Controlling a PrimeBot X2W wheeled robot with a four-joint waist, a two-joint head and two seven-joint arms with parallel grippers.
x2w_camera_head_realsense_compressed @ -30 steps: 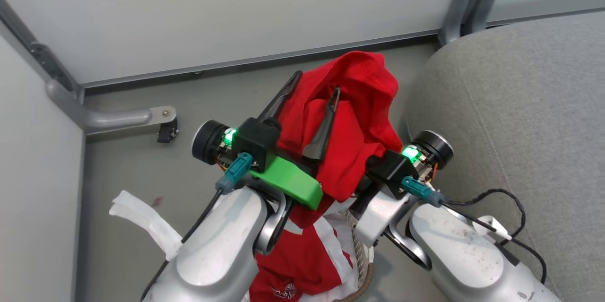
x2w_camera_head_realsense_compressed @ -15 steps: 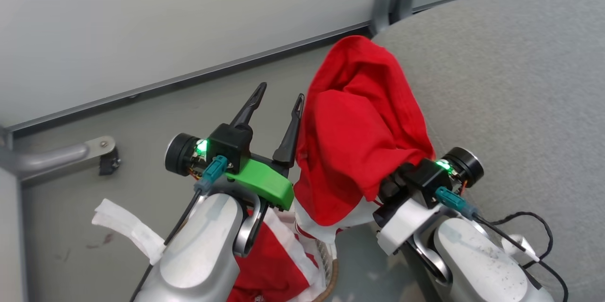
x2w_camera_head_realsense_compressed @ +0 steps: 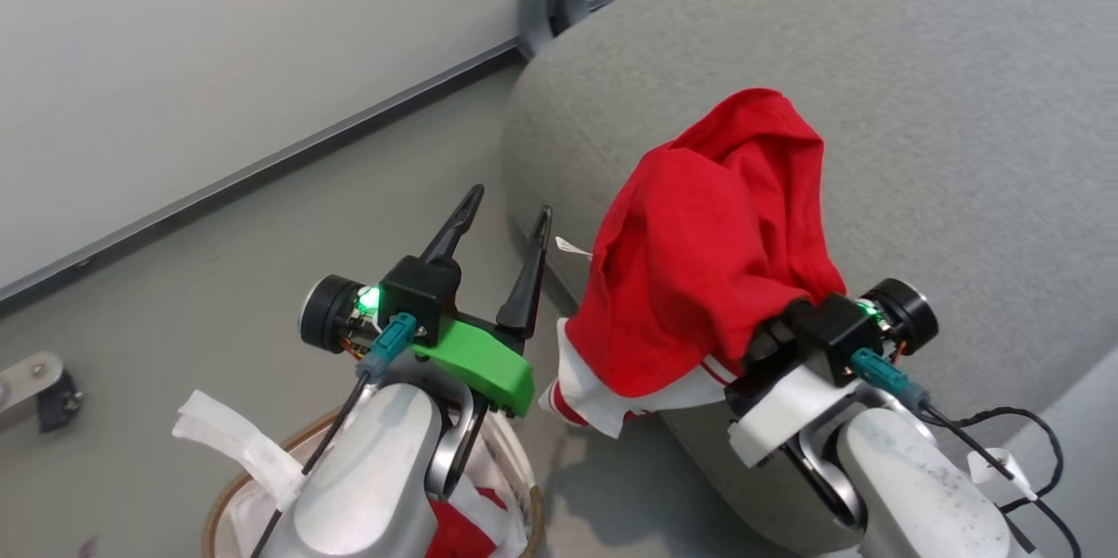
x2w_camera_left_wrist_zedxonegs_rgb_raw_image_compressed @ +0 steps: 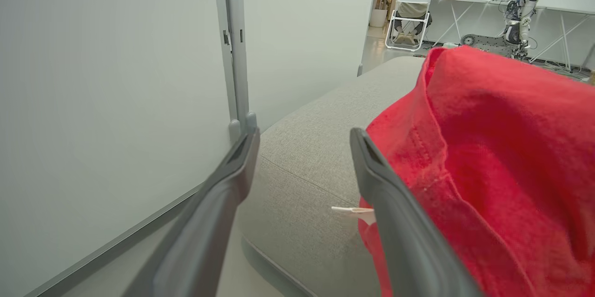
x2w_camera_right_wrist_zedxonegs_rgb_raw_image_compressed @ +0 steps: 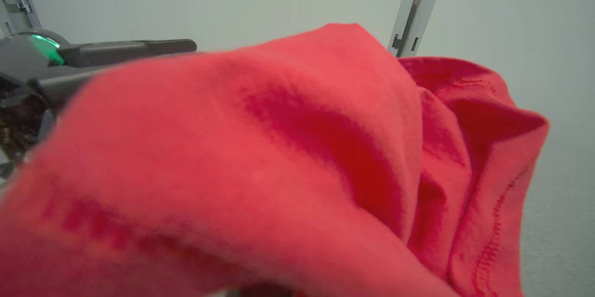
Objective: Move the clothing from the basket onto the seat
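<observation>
Robot's right arm carries a red garment [x2w_camera_head_realsense_compressed: 707, 252] over the near edge of a grey seat [x2w_camera_head_realsense_compressed: 873, 60].

The garment drapes over the right claw [x2w_camera_head_realsense_compressed: 825, 327], and its fingers are clamped on the cloth. Its white-striped hem hangs past the seat's edge, above the floor. The left claw [x2w_camera_head_realsense_compressed: 509, 203], fingers apart and empty, hovers just beside the cloth. More clothing [x2w_camera_head_realsense_compressed: 454, 532] lies in the basket [x2w_camera_head_realsense_compressed: 234, 481] on the floor. The arm should probably move further in from the edge before letting go, so the hem lands on the seat.
</observation>
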